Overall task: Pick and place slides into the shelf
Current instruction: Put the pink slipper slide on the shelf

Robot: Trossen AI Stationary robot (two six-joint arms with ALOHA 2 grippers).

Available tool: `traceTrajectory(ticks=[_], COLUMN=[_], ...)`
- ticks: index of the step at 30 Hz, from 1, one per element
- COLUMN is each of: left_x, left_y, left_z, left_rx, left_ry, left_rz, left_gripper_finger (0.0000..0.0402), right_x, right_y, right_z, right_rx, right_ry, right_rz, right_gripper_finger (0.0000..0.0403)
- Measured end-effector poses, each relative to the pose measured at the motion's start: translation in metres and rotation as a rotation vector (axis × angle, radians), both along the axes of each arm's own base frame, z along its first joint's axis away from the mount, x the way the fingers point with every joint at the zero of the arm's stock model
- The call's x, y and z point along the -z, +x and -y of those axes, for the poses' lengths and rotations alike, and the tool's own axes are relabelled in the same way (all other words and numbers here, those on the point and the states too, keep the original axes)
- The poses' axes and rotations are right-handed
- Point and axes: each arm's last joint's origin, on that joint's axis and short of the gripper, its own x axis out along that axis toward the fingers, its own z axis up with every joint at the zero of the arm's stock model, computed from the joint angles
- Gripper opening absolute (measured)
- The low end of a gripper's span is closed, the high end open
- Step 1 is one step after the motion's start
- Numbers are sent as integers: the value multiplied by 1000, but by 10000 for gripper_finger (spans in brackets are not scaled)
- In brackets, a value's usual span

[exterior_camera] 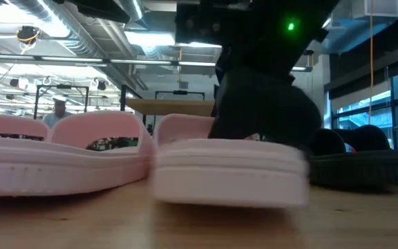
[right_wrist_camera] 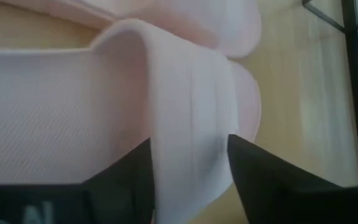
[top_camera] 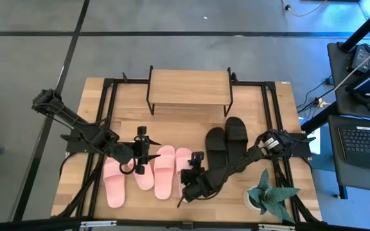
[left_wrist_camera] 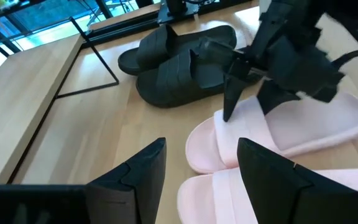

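Observation:
Four light pink slides lie sole-down in a row near the table's near edge (top_camera: 114, 183) (top_camera: 143, 174) (top_camera: 164, 172) (top_camera: 183, 159). Two black slides (top_camera: 227, 140) lie side by side to their right. The shelf (top_camera: 188, 86) stands at the far edge with nothing on its wooden top. My right gripper (top_camera: 193, 172) is down at the rightmost pink slide (right_wrist_camera: 55, 106), open, one finger on each side of its strap (right_wrist_camera: 188, 112). My left gripper (left_wrist_camera: 201, 177) hovers open over the middle pink slides (left_wrist_camera: 229, 193). My right gripper comes at the rightmost pink slide from above, slanting in from the table's right. Its fingers (right_wrist_camera: 135, 174) stand at the two edges of the strap, where the strap runs down to the sole's side (right_wrist_camera: 191, 168). Whether they touch the strap I cannot tell. The slide's sole is on the table.
A potted plant (top_camera: 267, 196) stands at the near right corner, close behind my right arm. Black frame rails (top_camera: 111, 109) run along the table's left and right sides. A desk with a laptop (top_camera: 365, 138) stands beyond the right edge. Bare wood lies between the shelf and the slides.

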Motion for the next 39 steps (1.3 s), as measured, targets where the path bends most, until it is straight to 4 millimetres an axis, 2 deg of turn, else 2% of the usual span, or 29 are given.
traceTrajectory(ticks=[11, 16, 19, 23, 28, 34, 39], left_x=[2, 2, 2, 2, 2, 2, 2], left_y=[-1, -1, -1, -1, -1, -1, -1], left_z=[-1, -1, 0, 0, 0, 0, 0], left_rx=[0, 0, 6, 7, 6, 7, 9], left_ry=[10, 11, 8, 6, 6, 6, 11], left_rz=[-18, -19, -21, -21, -21, -21, -22], left_gripper_finger=[190, 190, 190, 190, 190, 190, 190], right_x=[0, -2, -12, -39, -90, -162, -209], right_y=[4, 4, 1, -4, -13, -31, -47], right_z=[10, 11, 15, 21, 44, 94, 147], right_rx=[-33, -54, -59, -67, -56, 50, 185], right_ry=[-36, -45, -32, -22, -51, -90, -197], right_rz=[-43, -59, -91, -72, -5, 156, 274], right_gripper_finger=[17, 18, 12, 11, 11, 11, 11])
